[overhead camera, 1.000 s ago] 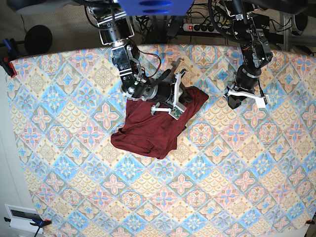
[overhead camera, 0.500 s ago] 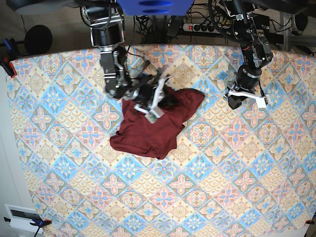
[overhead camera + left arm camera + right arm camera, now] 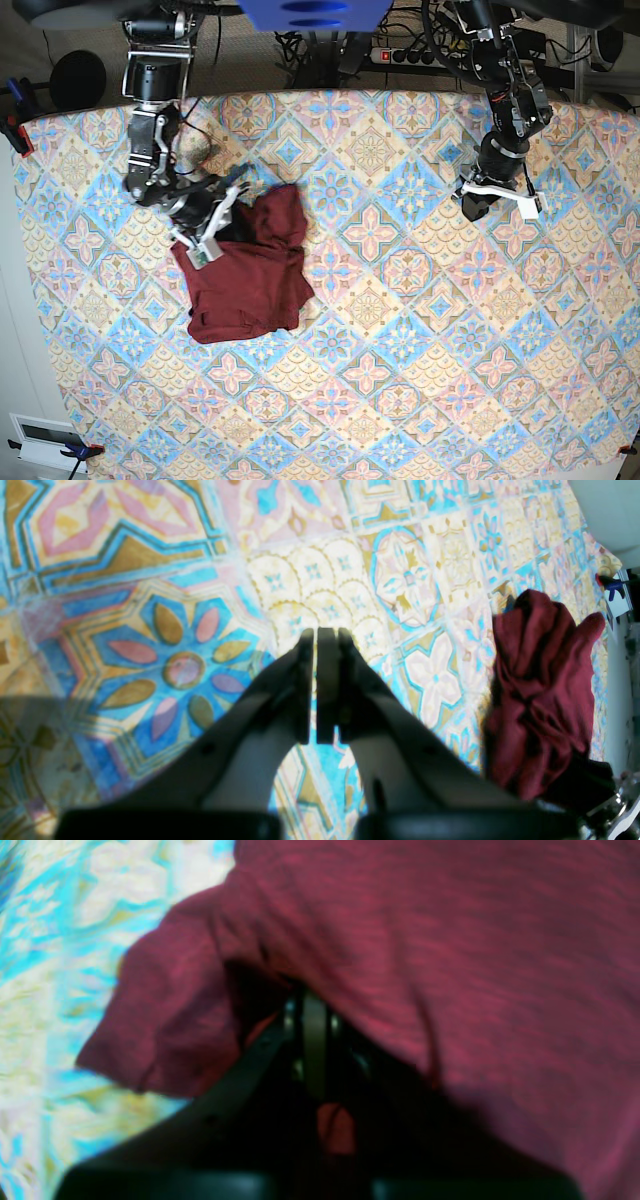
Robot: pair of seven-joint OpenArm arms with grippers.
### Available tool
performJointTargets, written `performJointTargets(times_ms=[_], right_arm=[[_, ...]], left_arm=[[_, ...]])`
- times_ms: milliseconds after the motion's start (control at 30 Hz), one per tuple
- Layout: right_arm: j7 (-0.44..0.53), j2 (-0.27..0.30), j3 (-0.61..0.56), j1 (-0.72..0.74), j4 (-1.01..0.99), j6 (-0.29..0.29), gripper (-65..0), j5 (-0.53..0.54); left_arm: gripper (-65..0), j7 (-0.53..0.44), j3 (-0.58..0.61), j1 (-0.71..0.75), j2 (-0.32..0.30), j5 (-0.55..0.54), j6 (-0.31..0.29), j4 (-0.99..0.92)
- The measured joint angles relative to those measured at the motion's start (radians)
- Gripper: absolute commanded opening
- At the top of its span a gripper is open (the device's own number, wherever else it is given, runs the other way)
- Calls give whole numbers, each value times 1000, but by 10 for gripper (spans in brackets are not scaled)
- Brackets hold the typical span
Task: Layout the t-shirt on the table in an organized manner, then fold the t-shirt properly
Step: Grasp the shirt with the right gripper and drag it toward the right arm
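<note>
T-shirt (image 3: 248,280) bunched — right end effector (image 3: 222,215) gripping.

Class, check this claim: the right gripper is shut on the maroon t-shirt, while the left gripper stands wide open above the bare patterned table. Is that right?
Not quite. The left gripper is shut, not wide open: the left wrist view shows its jaws pressed together over the bare table. The rest holds: the right gripper is shut on the t-shirt.

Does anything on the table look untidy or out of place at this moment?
Yes. The t-shirt lies crumpled in a bunched heap near the table's left side, not spread flat. The right gripper is shut on its upper edge.
</note>
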Motion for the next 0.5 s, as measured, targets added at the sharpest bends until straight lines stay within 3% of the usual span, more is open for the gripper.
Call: performJointTargets(times_ms=[167, 300, 500], right_arm=[[-58, 32, -8, -86, 187, -57, -649, -78], [-150, 26, -123, -137, 381, -36, -649, -107], [-160, 27, -187, -110, 480, -43, -649, -96]], left_arm=[[-646, -1, 4, 0, 0, 4, 0, 0], [-646, 0, 5, 1, 1, 4, 0, 0], [-646, 1, 5, 10, 0, 3, -1, 0]])
